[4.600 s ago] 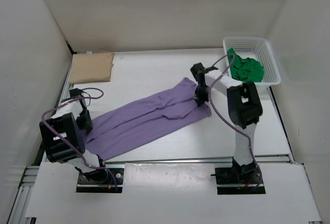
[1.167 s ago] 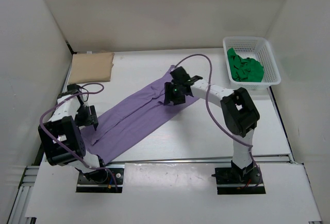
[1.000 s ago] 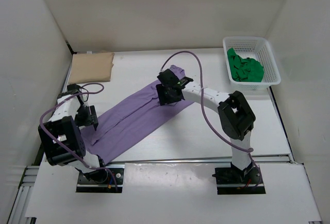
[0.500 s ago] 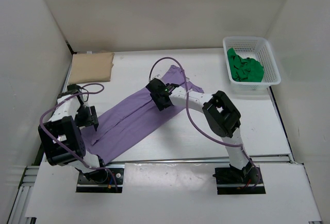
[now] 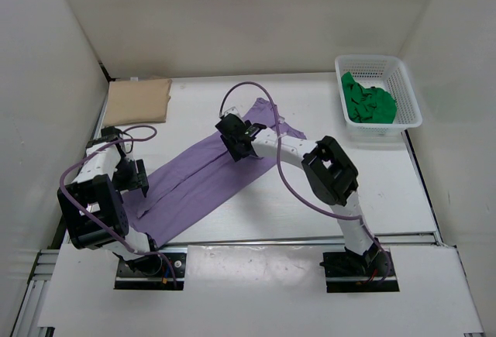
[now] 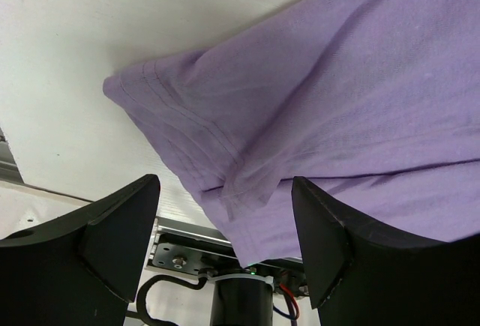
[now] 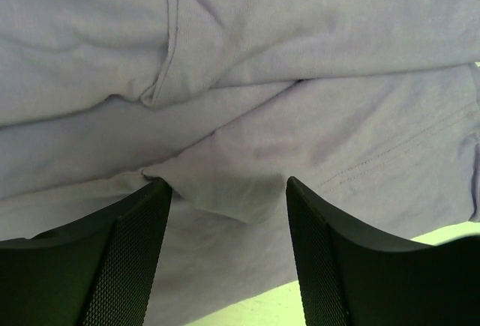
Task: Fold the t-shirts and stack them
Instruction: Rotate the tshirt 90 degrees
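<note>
The light purple t-shirt lies slantwise on the table, its right end doubled over near the middle. My right gripper hangs low over that doubled end, open. In the right wrist view a soft fold of purple cloth sits loose between its fingers. My left gripper is at the shirt's left edge, also open. The left wrist view shows a hemmed corner between its wide-apart fingers, not pinched. The tan t-shirt lies folded at the back left. The green t-shirt is bunched in the basket.
A white lattice basket stands at the back right corner. White walls close in the table on three sides. The right arm's cable loops above the purple shirt. A metal rail runs along the near edge.
My right gripper has swept left across the purple shirt, whose right end now lies folded over, and its jaws have opened. The left arm has shifted a little.
</note>
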### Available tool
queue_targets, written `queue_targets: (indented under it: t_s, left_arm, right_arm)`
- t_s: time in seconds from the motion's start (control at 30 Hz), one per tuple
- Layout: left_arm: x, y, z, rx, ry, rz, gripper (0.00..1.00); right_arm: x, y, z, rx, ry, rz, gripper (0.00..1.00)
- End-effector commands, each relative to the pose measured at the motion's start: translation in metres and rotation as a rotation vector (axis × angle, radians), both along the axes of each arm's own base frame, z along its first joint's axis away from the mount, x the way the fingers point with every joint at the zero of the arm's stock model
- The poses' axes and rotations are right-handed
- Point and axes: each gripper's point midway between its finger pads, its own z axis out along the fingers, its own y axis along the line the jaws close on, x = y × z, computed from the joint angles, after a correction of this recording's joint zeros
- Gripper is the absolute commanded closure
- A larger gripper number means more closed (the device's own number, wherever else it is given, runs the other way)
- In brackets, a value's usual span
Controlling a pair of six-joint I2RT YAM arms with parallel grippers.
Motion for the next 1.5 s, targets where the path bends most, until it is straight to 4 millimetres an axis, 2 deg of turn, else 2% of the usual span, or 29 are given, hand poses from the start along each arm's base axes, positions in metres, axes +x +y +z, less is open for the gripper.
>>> queue_targets:
  t_s: [0.0,0.1,0.17,0.3,0.4,0.43,0.5,0.53,0.63,0.67,0.77,0.83,0.97,1.07,1.1,1.13,1.17,1.2,1.23,1.27,1.3,1.33,1.37,1.4,1.47]
  left_arm:
    - [0.002,-0.003,0.002,-0.014,-0.017,-0.001,0.18]
    - [0.001,-0.002,0.002,-0.005,-0.015,0.0,0.18]
    - [0.001,-0.002,0.002,-0.005,-0.015,0.0,0.18]
    - [0.002,-0.002,0.004,-0.003,-0.023,0.0,0.17]
    - [-0.001,-0.004,0.001,-0.014,-0.016,-0.001,0.17]
    - [0.001,-0.003,0.001,-0.012,-0.024,-0.001,0.17]
    - [0.001,-0.003,0.001,-0.012,-0.025,-0.001,0.17]
    - [0.001,-0.003,0.001,-0.012,-0.025,-0.001,0.17]
    - [0.001,-0.003,0.001,-0.012,-0.025,-0.001,0.17]
    - [0.001,-0.003,0.001,-0.012,-0.025,-0.001,0.17]
    - [0.001,-0.003,0.001,-0.012,-0.025,-0.001,0.17]
    - [0.001,-0.003,0.001,-0.012,-0.025,-0.001,0.17]
    - [-0.004,-0.005,-0.001,-0.014,-0.016,-0.001,0.17]
    - [-0.002,-0.004,-0.001,-0.012,-0.025,-0.001,0.17]
    - [-0.002,-0.004,-0.001,-0.012,-0.025,-0.001,0.17]
    - [-0.002,-0.005,-0.003,-0.014,-0.016,-0.001,0.17]
    - [-0.002,-0.005,-0.003,-0.015,-0.016,-0.001,0.17]
    - [-0.002,-0.005,-0.003,-0.015,-0.016,-0.001,0.17]
    - [-0.002,-0.005,-0.003,-0.015,-0.016,-0.001,0.17]
    - [-0.002,-0.005,-0.003,-0.015,-0.016,-0.001,0.17]
    - [-0.002,-0.005,-0.003,-0.015,-0.016,-0.001,0.17]
    - [-0.002,-0.005,-0.003,-0.015,-0.016,-0.001,0.17]
    - [-0.003,-0.003,-0.003,-0.003,-0.012,0.0,0.17]
    - [-0.003,-0.003,-0.003,-0.003,-0.012,0.0,0.17]
    - [0.005,0.0,0.001,0.005,-0.038,0.0,0.17]
  right_arm:
    - [0.013,0.008,0.011,0.015,-0.059,-0.029,0.33]
    - [0.015,0.007,0.01,0.003,-0.066,-0.028,0.33]
    - [0.018,-0.001,0.003,-0.023,-0.066,-0.046,0.33]
    - [0.021,-0.016,0.008,-0.073,-0.107,-0.095,0.36]
    - [0.023,-0.028,0.028,-0.078,-0.158,-0.146,0.37]
    - [0.023,-0.038,0.028,-0.122,-0.18,-0.17,0.37]
    - [0.026,-0.045,0.046,-0.119,-0.226,-0.208,0.38]
    - [0.026,-0.049,0.044,-0.131,-0.235,-0.227,0.38]
    - [0.027,-0.053,0.047,-0.151,-0.252,-0.234,0.38]
    - [0.03,-0.05,0.054,-0.14,-0.26,-0.236,0.38]
    - [0.027,-0.053,0.051,-0.164,-0.244,-0.231,0.38]
    - [0.026,-0.054,0.06,-0.154,-0.251,-0.233,0.38]
    - [0.014,-0.065,0.053,-0.177,-0.212,-0.223,0.38]
    - [-0.004,-0.065,0.058,-0.1,-0.154,-0.194,0.38]
    - [-0.013,-0.054,0.053,-0.036,-0.095,-0.147,0.38]
    - [-0.018,-0.046,0.063,0.036,-0.085,-0.12,0.38]
    - [-0.024,-0.04,0.062,0.076,-0.06,-0.093,0.38]
    - [-0.036,-0.041,0.054,0.09,-0.018,-0.053,0.38]
    - [-0.049,-0.027,0.053,0.163,0.044,0.017,0.38]
    - [-0.054,-0.018,0.073,0.25,0.029,0.054,0.38]
    - [-0.065,-0.015,0.07,0.299,0.065,0.065,0.38]
    - [-0.067,-0.016,0.086,0.373,0.064,0.07,0.38]
    - [-0.071,-0.009,0.093,0.444,0.083,0.086,0.38]
    - [-0.071,-0.012,0.095,0.492,0.101,0.032,0.37]
    - [-0.061,-0.037,0.085,0.508,0.141,-0.102,0.37]
